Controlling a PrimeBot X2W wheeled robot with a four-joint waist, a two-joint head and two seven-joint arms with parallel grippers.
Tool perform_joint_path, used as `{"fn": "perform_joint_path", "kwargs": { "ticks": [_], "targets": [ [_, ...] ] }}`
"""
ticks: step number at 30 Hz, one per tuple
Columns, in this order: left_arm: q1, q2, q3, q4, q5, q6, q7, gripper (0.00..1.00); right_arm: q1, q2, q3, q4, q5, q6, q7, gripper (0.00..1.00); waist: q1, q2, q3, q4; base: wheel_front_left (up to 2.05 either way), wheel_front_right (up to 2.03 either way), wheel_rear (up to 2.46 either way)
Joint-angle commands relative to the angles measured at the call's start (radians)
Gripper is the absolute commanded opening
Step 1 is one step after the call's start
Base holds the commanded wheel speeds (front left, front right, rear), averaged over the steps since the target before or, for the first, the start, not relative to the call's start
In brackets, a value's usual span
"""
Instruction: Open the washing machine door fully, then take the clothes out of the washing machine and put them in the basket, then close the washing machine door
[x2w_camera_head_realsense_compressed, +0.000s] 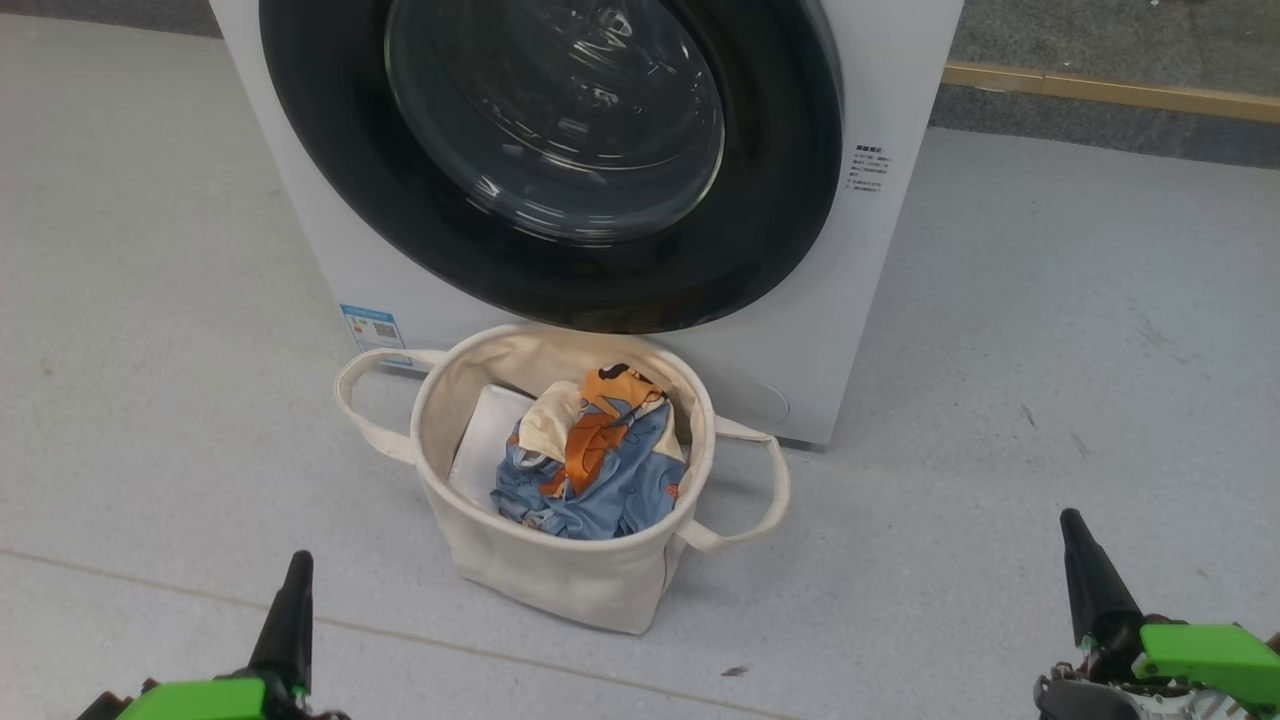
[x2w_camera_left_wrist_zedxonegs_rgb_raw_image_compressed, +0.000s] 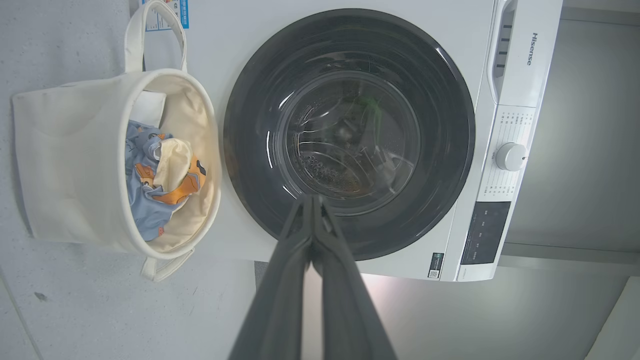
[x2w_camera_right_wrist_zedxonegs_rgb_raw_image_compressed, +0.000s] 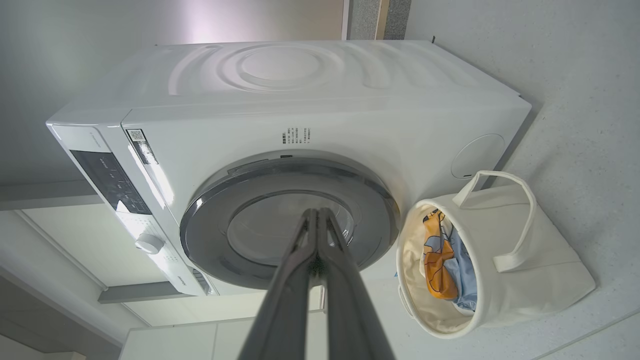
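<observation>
From my end the floor (x2w_camera_head_realsense_compressed: 1050, 330) is pale grey, speckled and flat, w/ a thin seam line (x2w_camera_head_realsense_compressed: 150, 585) running across low in head view. The washing machine (x2w_camera_head_realsense_compressed: 880, 250) sits square on it, a white box w/ its base down on the grey. The basket (x2w_camera_head_realsense_compressed: 560, 580) stands upright on the floor right in front of the machine, approx centred under its front. Its rim is just beside the white panel; can't tell if they touch. A loop handle (x2w_camera_head_realsense_compressed: 352, 400) sticks out each side. Few dark scuffs (x2w_camera_head_realsense_compressed: 1028, 415) mark the floor right of the machine, plus one small dark speck (x2w_camera_head_realsense_compressed: 735, 671) near the basket's base. Further back a yellowish strip (x2w_camera_head_realsense_compressed: 1110, 92) borders a darker band of floor.
</observation>
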Motion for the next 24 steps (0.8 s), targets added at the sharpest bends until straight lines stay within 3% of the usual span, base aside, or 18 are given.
{"fn": "perform_joint_path", "kwargs": {
  "ticks": [1, 24],
  "targets": [
    [-0.045, 0.006, 0.034, -0.027, -0.003, -0.007, 0.008, 0.0, -0.049, -0.012, 0.02, -0.031, 0.006, 0.0, 0.008, 0.0, 0.0, 0.0, 0.0, 0.0, 0.0, 0.0, 0.0],
    [-0.045, 0.006, 0.034, -0.027, -0.003, -0.007, 0.008, 0.0, -0.049, -0.012, 0.02, -0.031, 0.006, 0.0, 0.008, 0.0, 0.0, 0.0, 0.0, 0.0, 0.0, 0.0, 0.0]
  ]
}}
